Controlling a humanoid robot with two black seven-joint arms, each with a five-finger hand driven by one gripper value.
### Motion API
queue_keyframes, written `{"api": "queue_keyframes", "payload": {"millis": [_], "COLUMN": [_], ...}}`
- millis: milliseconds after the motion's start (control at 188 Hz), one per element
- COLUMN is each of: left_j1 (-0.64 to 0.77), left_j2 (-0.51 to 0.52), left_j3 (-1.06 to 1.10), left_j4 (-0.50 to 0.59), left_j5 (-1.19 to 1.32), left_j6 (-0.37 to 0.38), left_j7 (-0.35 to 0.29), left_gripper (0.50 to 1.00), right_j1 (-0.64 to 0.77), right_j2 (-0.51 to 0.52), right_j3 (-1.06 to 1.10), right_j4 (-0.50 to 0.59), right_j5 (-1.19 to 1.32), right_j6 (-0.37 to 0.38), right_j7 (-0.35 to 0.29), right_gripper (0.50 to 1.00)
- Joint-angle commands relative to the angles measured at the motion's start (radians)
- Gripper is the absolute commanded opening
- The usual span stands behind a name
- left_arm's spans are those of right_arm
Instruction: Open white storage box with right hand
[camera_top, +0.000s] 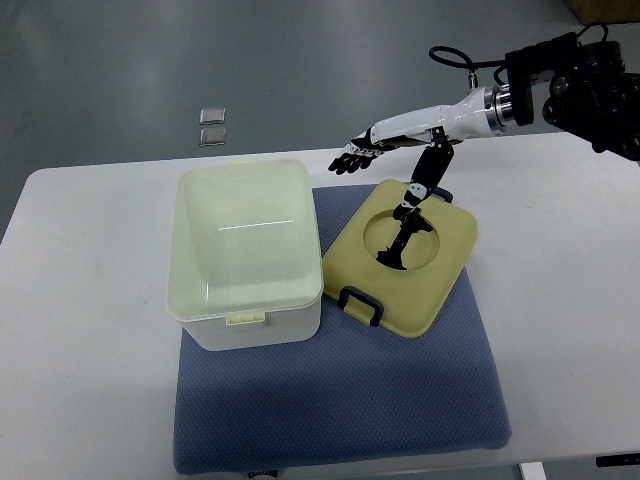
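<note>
Your right hand (385, 150) hangs above the far right part of the table, arm coming in from the right edge. Its dark-tipped fingers (350, 158) reach out to the left, loosely spread, and hold nothing; the thumb (428, 172) droops down toward the lid (400, 255) just below, and you cannot tell from this view whether it touches.

That lid already lies off the box, flat and turned at an angle, on the right side of the blue mat (340, 400). It is yellowish rigid plastic with rounded corners, a shallow round recess in the middle and a dark handle (360, 303) on its near edge. It looks light and stiff, probably a bit slick on the broad face, so take it by the handle or pinch an edge.

The white storage box (245, 250) stands open on the left of the mat, just beside the lid. Its walls are thin, translucent, smooth plastic with a small latch tab (245, 320) on the near rim. It seems light enough to slide if nudged.

Beyond the white table (560, 300), two small squares (212, 126) lie on the floor.
</note>
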Motion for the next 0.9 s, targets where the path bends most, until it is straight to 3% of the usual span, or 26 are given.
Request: {"api": "queue_keyframes", "payload": {"millis": [0,149,329,446,749,893], "left_j1": [0.000,0.000,0.000,0.000,0.000,0.000], "left_j2": [0.000,0.000,0.000,0.000,0.000,0.000], "left_j3": [0.000,0.000,0.000,0.000,0.000,0.000], "left_j4": [0.000,0.000,0.000,0.000,0.000,0.000], "left_j5": [0.000,0.000,0.000,0.000,0.000,0.000], "left_j6": [0.000,0.000,0.000,0.000,0.000,0.000], "left_j7": [0.000,0.000,0.000,0.000,0.000,0.000], "left_gripper": [1.000,1.000,1.000,1.000,1.000,1.000], "right_j1": [-0.013,-0.097,-0.217,-0.273,-0.344,-0.352], "right_j2": [-0.007,-0.002,0.035,0.097,0.179,0.185], "right_j3": [0.017,0.083,0.210,0.307,0.457,0.462], "right_j4": [-0.032,-0.097,-0.170,-0.195,-0.206,-0.204], "right_j5": [0.148,0.466,0.753,0.897,1.234,1.260], "right_j6": [0.000,-0.025,-0.173,-0.206,-0.321,-0.319], "right_j7": [-0.052,-0.184,-0.337,-0.419,-0.483,-0.485], "right_gripper": [0.911,0.911,0.913,0.913,0.921,0.924]}}
